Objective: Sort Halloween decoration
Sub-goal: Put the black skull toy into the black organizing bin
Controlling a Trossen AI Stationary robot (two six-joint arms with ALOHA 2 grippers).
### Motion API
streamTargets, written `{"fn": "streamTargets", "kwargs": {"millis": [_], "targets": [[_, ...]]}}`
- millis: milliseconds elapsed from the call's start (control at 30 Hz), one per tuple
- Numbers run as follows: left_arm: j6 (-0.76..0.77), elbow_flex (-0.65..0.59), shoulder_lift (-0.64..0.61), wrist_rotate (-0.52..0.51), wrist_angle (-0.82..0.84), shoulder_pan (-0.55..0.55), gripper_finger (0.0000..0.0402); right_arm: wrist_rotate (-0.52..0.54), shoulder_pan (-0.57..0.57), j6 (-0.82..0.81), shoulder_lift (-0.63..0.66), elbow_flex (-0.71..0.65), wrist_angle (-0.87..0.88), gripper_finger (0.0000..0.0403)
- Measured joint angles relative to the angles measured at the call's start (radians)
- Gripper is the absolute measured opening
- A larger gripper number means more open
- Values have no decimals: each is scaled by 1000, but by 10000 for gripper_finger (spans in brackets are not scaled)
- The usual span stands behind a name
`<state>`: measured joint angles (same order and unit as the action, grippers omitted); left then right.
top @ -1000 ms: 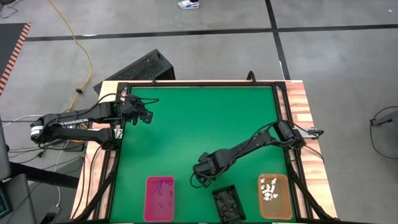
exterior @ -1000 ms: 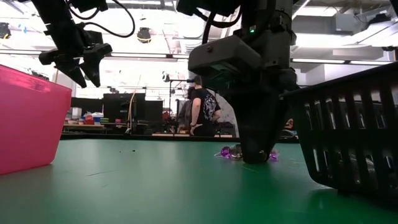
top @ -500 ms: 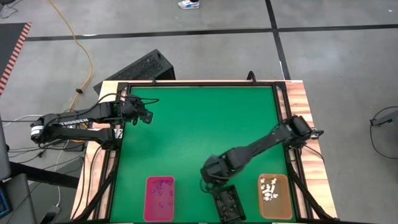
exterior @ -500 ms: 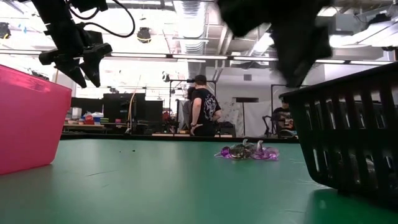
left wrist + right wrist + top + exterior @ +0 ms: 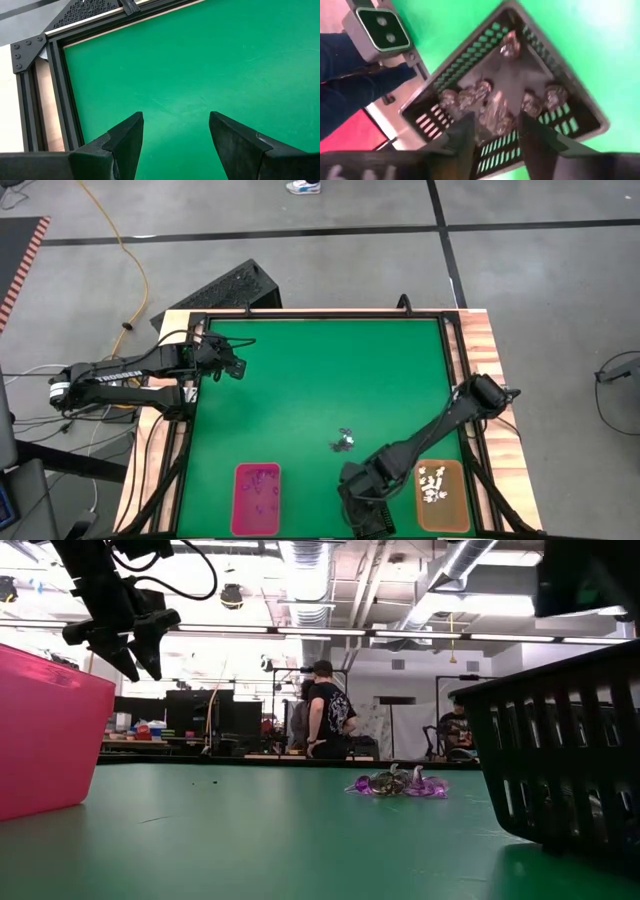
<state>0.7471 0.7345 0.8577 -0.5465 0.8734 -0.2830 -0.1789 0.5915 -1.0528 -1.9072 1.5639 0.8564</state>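
Observation:
A small heap of purple and dark trinkets (image 5: pixel 344 442) (image 5: pixel 395 784) lies on the green mat. My right gripper (image 5: pixel 360 492) (image 5: pixel 495 125) hovers over the black tray (image 5: pixel 367 508) (image 5: pixel 580 107), which holds several dark trinkets (image 5: pixel 532 102); it is opening to let go of one dark grey trinket. White trinkets (image 5: pixel 433 485) lie in the orange tray (image 5: pixel 441 520). The pink tray (image 5: pixel 256 500) (image 5: pixel 40 730) holds purple ones. My left gripper (image 5: pixel 233 366) (image 5: pixel 175 130) waits open above the mat's far left corner. My right gripper is letting a dark grey trinket (image 5: pixel 495 116) go from between its two fingertips, coming from above and pointing down. The trinket is being let go into the black tray. Blur hides which part of it the fingers had.
The three trays stand in a row along the near edge, pink at left, black in the middle, orange at right. A black frame (image 5: pixel 300 314) rims the mat. A person in blue (image 5: pixel 350 85) stands by the near edge; another person (image 5: pixel 325 715) stands far behind the table.
My right gripper has risen from the heap of trinkets and swung toward the near edge, ending over the black tray. The heap, covered by it a second ago, now shows on the mat.

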Motion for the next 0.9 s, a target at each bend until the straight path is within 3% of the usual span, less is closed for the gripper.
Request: {"fn": "streamTargets", "kwargs": {"millis": [200, 500, 633, 900], "targets": [[0, 0, 0, 1, 0, 0, 219, 5, -49, 122, 6, 2, 16, 235], [-26, 0, 0, -8, 0, 0, 219, 261, -163, 609, 9, 2, 23, 217], [-26, 0, 0, -27, 0, 0, 219, 268, -227, 743, -15, 2, 14, 215], [-47, 0, 0, -41, 5, 0, 219, 234, -310, 847, -102, 2, -11, 218]]}}
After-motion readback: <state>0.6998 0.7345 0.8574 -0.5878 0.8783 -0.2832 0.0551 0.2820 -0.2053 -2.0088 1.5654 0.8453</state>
